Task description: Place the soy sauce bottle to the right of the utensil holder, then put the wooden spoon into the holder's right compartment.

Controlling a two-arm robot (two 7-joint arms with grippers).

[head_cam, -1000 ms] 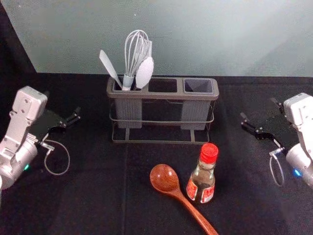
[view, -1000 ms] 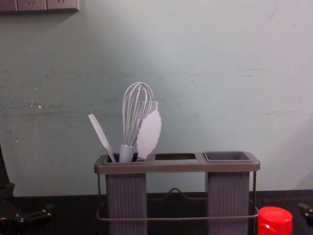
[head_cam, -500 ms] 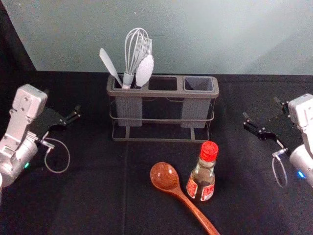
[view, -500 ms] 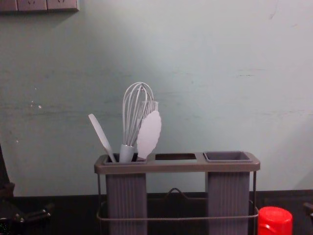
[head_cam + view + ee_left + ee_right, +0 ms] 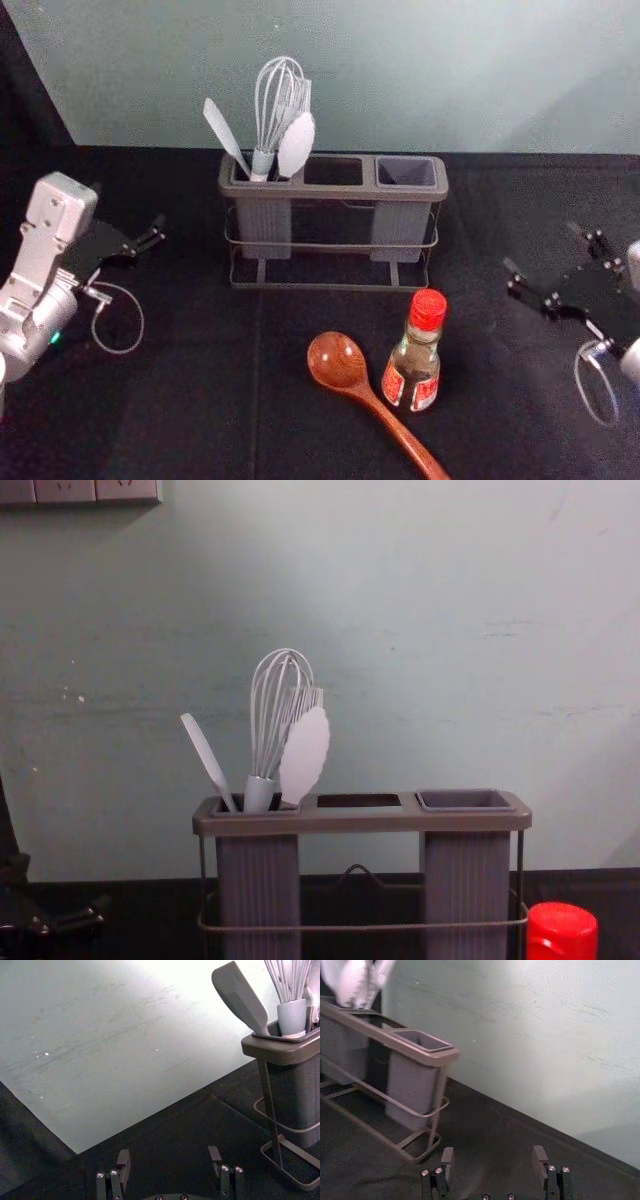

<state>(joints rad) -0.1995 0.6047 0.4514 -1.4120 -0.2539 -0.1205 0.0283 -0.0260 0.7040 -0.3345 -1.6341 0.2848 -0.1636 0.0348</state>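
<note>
Fingers (image 5: 540, 1162) of the right gripper (image 5: 541, 245) are released and spread apart, over the tabletop's right side, well apart from the soy sauce bottle (image 5: 412, 368). Upright and topped with a red cap (image 5: 428, 311), the bottle stands in front of the utensil holder (image 5: 334, 191), toward its right end. Just beside it, a wooden spoon (image 5: 338, 362) lies with its bowl toward the holder and its handle slanting toward the near right. The holder's left compartment (image 5: 264, 228) carries a whisk (image 5: 263, 160), a spatula (image 5: 226, 137) and a pale scalloped spoon (image 5: 296, 146); its right compartment (image 5: 399, 225) is gray and open-topped. The left gripper (image 5: 128, 207) is parked left of the holder, fingers apart. Behind everything rises a pale gray-green wall (image 5: 420, 75).
</note>
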